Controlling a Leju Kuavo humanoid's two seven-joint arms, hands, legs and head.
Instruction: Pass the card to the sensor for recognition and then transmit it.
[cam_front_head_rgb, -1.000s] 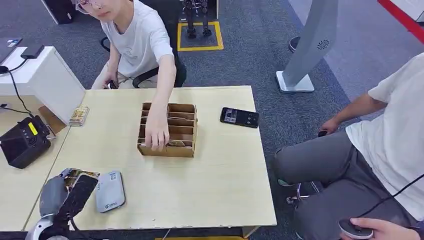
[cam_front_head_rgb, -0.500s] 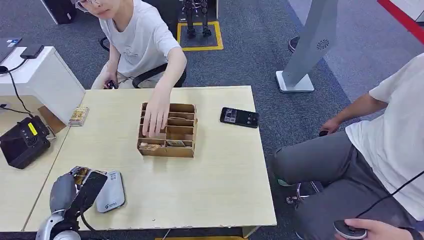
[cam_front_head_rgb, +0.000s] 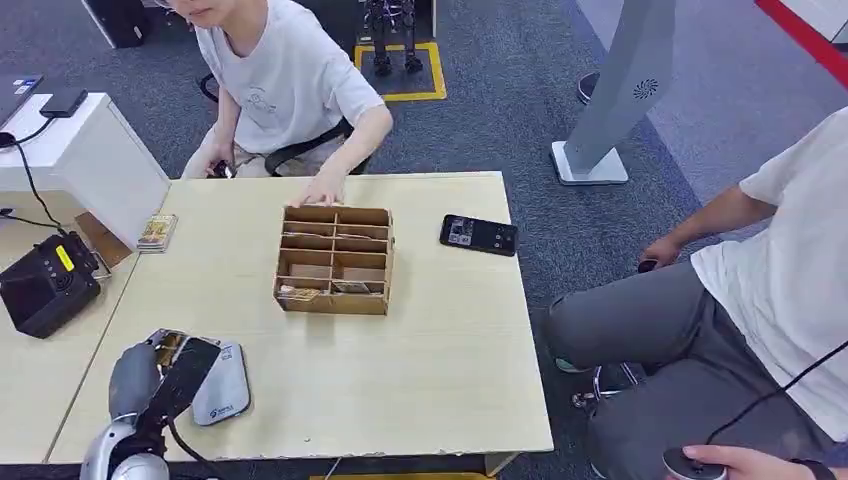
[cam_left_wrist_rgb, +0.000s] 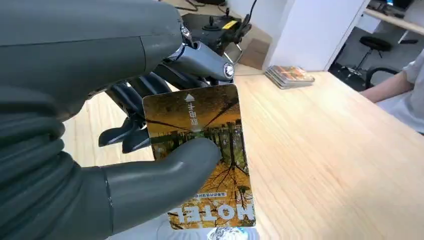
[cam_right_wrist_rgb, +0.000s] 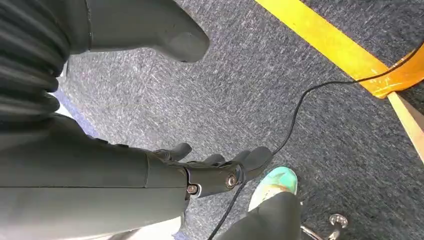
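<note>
Left hand (cam_front_head_rgb: 160, 375) low at the near left corner of the wooden table (cam_front_head_rgb: 420, 360), gripping a hotel card (cam_left_wrist_rgb: 202, 150): thumb pressed on the printed face, dark fingers (cam_left_wrist_rgb: 125, 135) behind it. Card held just above the grey sensor pad (cam_front_head_rgb: 222, 383), overlapping its left edge from the head view; whether touching it or hovering, hard to tell at this angle. Autumn-tree picture, an arrow and the word HOTEL legible on the card from the left wrist view.

Right hand (cam_right_wrist_rgb: 200, 175) hanging over grey carpet beside a yellow floor line (cam_right_wrist_rgb: 340, 50), holding nothing, fingers apart and gently bent, a thin black cable (cam_right_wrist_rgb: 300, 110) on the floor beneath.

Mid-table, a cardboard divider box (cam_front_head_rgb: 335, 259) with cards lying in its front compartments. Behind it, a seated person in a white shirt (cam_front_head_rgb: 285, 80), one hand (cam_front_head_rgb: 325, 190) resting at the table's far edge just beyond the box. A black phone (cam_front_head_rgb: 479, 235) to the right of the box, well apart from the sensor. A small stack of cards (cam_front_head_rgb: 158, 231) near the far left edge, a black device (cam_front_head_rgb: 45, 285) on the neighbouring table. Another person (cam_front_head_rgb: 770, 300) seated at the right.
</note>
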